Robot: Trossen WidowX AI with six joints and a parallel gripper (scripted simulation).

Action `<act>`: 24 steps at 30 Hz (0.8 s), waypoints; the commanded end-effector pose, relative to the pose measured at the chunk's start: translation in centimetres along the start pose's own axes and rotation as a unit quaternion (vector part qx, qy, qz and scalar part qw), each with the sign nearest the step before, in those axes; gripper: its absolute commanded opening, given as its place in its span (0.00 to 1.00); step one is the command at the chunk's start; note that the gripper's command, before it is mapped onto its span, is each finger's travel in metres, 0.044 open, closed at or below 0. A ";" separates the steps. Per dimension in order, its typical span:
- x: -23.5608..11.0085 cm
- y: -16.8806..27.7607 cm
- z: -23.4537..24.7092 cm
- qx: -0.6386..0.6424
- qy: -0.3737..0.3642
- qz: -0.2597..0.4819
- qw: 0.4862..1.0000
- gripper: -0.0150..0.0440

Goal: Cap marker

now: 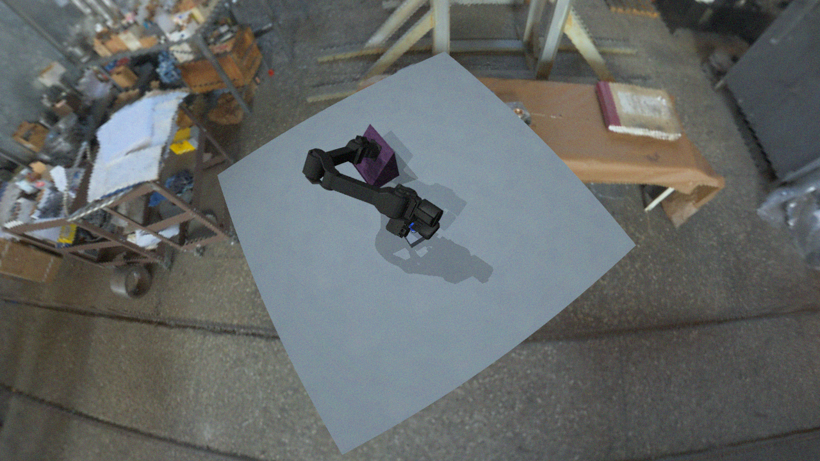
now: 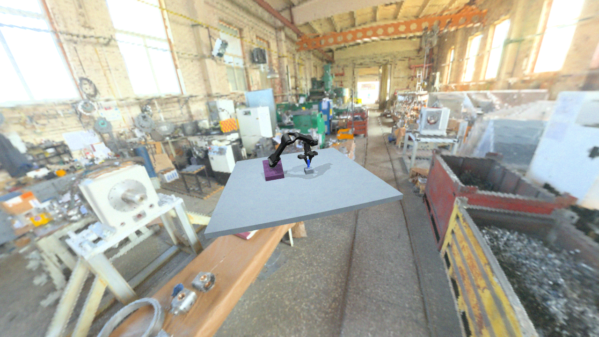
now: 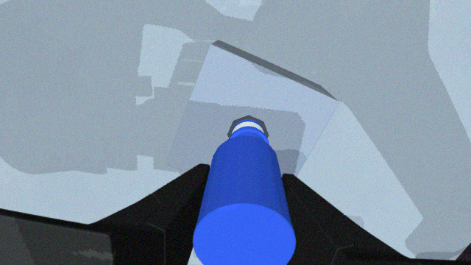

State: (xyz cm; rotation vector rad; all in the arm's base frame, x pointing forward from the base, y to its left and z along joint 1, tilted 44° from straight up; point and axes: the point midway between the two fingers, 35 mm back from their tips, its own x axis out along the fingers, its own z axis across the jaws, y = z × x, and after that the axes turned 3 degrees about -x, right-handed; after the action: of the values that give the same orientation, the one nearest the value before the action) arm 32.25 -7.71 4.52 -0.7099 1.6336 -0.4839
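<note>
The blue cylindrical plastic cap [image 3: 244, 191] sits over the upright blue marker [image 3: 249, 129] in its pale grey square holder block [image 3: 235, 88] on the grey surface [image 3: 66, 92]. My black fingers grasp the cap; I should press straight down along the marker's axis, without tilting, until it seats.

Hand [image 3: 244, 191] clamped, pointing down
</note>
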 end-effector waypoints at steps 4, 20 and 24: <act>1.1 0.0 -0.1 -0.003 0.001 -0.002 1.000 0.25; 1.9 0.0 -0.2 0.000 0.001 0.000 1.000 0.52; 1.9 0.0 -0.2 0.000 0.001 0.000 1.000 0.70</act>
State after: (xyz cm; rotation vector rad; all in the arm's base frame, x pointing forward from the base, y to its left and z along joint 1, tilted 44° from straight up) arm 31.93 -9.01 3.21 -0.7112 1.6359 -0.4849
